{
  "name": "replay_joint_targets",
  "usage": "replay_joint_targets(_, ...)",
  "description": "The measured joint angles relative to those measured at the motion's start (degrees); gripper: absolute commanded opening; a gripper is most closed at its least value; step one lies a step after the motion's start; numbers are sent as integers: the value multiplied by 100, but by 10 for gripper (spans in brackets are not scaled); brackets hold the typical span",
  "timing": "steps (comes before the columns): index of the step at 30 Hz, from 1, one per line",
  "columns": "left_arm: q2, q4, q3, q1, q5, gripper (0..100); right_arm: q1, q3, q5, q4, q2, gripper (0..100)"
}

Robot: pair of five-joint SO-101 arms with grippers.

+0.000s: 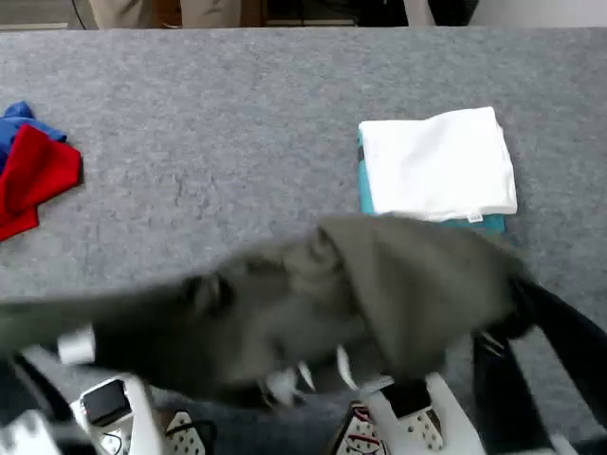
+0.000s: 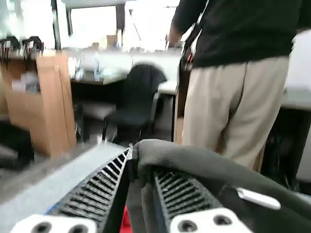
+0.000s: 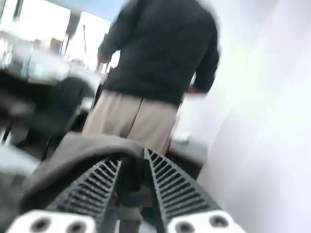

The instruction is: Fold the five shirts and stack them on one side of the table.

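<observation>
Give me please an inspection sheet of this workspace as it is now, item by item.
Surface: grey table, felt-like.
Job's things: grey shirt held up above the near side; white shirt folded on teal shirt; red shirt and blue shirt crumpled at one edge.
Clutter: nothing seen.
Tools: left tool and right tool each shut on the grey shirt.
Cables: a black one beyond the table's far edge.
Surroundings: black chair, wooden cabinet.

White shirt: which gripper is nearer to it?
Right. The right gripper holds the grey shirt close by the white shirt; the left gripper holds its other end, toward the red shirt.
</observation>
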Motion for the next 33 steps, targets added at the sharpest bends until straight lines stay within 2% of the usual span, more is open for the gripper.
replay_joint_targets(7, -396, 0, -9, -114, 0, 18, 0, 9, -316, 0, 0, 2)
replay_joint_targets(10, -404, 0, 246, -114, 0, 18, -167, 624, -369, 255, 0, 2)
replay_joint_targets(15, -448, 0, 1090, -114, 0, 18, -879, 1767, -369, 668, 0, 2)
replay_joint_targets(18, -448, -9, 1714, -114, 0, 18, -1108, 2743, -44, 686, 9, 2)
replay_joint_targets(22, -440, -712, 2963, -114, 0, 18, -1178, 4325, 466, 308, 9, 2)
replay_joint_targets(28, -299, -2163, 5310, -62, -35, 18, -1178, 7007, 1222, -1275, 211, 2)
replay_joint_targets(33, 273, -2822, 6127, 352, -220, 18, -1178, 7754, 1371, -2198, 985, 2)
